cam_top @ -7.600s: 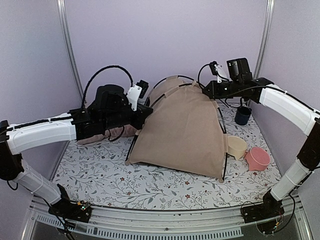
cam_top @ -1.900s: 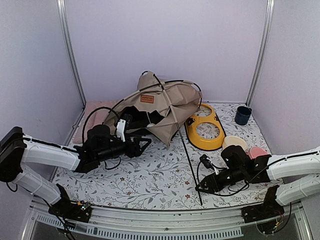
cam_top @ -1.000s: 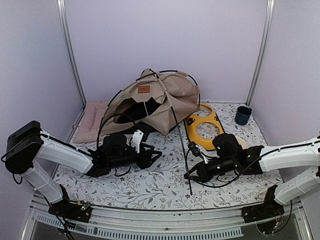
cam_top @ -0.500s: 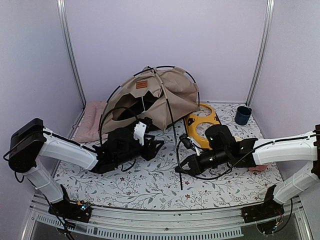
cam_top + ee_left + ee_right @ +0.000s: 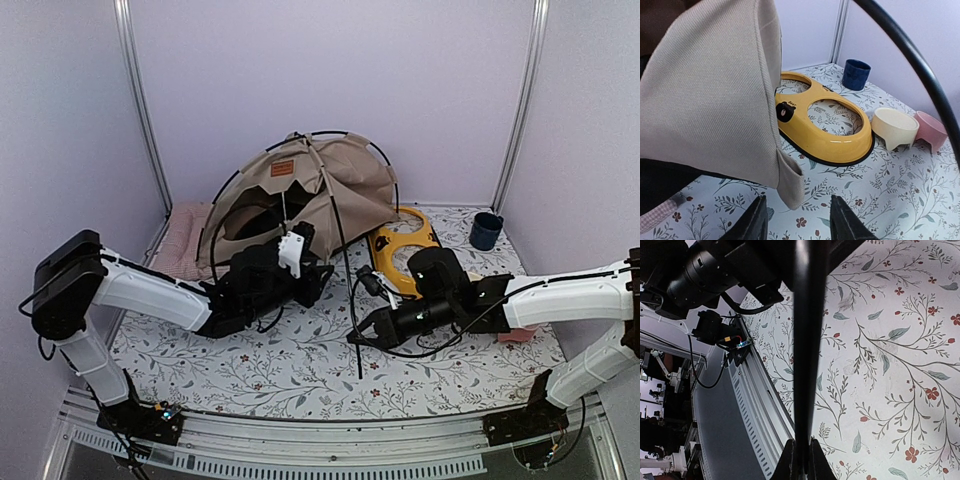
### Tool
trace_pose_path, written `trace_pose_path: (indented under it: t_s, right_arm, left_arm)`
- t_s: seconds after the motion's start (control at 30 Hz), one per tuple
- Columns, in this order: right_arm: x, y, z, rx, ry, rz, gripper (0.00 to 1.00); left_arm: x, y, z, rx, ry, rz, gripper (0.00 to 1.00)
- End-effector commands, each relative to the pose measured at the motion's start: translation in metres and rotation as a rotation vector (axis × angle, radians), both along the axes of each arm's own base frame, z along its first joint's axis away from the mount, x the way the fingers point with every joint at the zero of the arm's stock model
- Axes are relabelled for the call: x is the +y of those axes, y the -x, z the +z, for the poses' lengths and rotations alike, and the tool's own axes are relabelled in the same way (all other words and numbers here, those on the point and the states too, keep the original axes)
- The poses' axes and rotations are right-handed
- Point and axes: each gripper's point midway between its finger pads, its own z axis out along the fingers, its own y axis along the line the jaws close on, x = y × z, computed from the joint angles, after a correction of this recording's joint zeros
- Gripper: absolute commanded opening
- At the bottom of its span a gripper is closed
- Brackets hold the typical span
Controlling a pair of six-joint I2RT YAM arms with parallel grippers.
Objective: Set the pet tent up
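Observation:
The tan pet tent (image 5: 330,190) stands half-raised at the back, with its brown label (image 5: 282,168) and dark doorway (image 5: 255,215) facing front. A thin black pole (image 5: 345,290) runs from it down to the table. My right gripper (image 5: 358,338) is shut on this pole low down; in the right wrist view the pole (image 5: 807,340) passes between its closed fingers (image 5: 789,462). My left gripper (image 5: 318,275) is open and empty just before the tent's front corner. In the left wrist view the fabric corner pocket (image 5: 790,182) hangs just beyond the left gripper (image 5: 797,222).
A yellow bowl stand (image 5: 400,245) lies right of the tent, also in the left wrist view (image 5: 830,130). A blue cup (image 5: 486,230), a cream bowl (image 5: 895,127) and a pink bowl (image 5: 932,131) stand at the right. A pink checked cushion (image 5: 185,240) lies back left.
My left gripper has moved forward to the tent's front corner. My right gripper has shifted slightly left with the pole. Before that, the tent was turned round and the stand uncovered.

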Motion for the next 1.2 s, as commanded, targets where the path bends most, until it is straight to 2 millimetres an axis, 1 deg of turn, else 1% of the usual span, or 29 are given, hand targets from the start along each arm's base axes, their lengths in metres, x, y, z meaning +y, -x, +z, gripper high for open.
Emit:
trace_pose_path:
  t_s: [0.0,0.17,0.27,0.3,0.4,0.43,0.57,0.67,0.93,0.97,1.07,1.17]
  right_arm:
    - [0.011,-0.004,0.02,-0.031,-0.047,0.007,0.0]
    - [0.011,-0.003,0.021,-0.029,-0.051,0.008,0.0]
    - [0.012,-0.004,0.023,-0.033,-0.054,0.009,0.0]
    - [0.013,-0.004,0.025,-0.034,-0.056,0.009,0.0]
    - [0.014,-0.005,0.029,-0.04,-0.061,0.008,0.0]
    - [0.015,-0.006,0.029,-0.04,-0.06,0.007,0.0]
    - [0.018,-0.009,0.031,-0.043,-0.064,0.003,0.0]
    - [0.025,-0.013,0.034,-0.043,-0.064,0.003,0.0]
    - [0.05,-0.03,0.054,-0.069,-0.108,0.02,0.0]
    - [0.053,-0.033,0.053,-0.063,-0.11,0.023,0.0]
    - [0.063,-0.041,0.058,-0.035,-0.163,0.047,0.0]
    - [0.07,-0.049,0.065,-0.003,-0.212,0.062,0.0]
  left_arm:
    - [-0.005,-0.006,0.001,-0.015,-0.024,0.021,0.42]
    - [-0.004,-0.013,0.0,-0.012,-0.029,0.047,0.37]
    - [-0.006,-0.014,0.0,-0.011,-0.031,0.045,0.29]
    - [-0.007,-0.013,-0.001,-0.009,-0.032,0.044,0.25]
    - [-0.005,-0.014,-0.002,-0.007,-0.037,0.05,0.08]
    - [-0.004,-0.013,-0.003,-0.007,-0.04,0.051,0.01]
    - [-0.001,-0.007,-0.002,-0.017,-0.049,0.035,0.0]
    - [0.002,0.004,0.002,-0.028,-0.042,0.002,0.0]
    - [0.016,0.049,0.002,-0.024,-0.05,-0.072,0.0]
    - [0.018,0.055,0.0,-0.016,-0.055,-0.079,0.0]
    - [0.022,0.073,0.0,-0.013,-0.066,-0.095,0.0]
    - [0.029,0.087,-0.004,0.001,-0.081,-0.096,0.0]
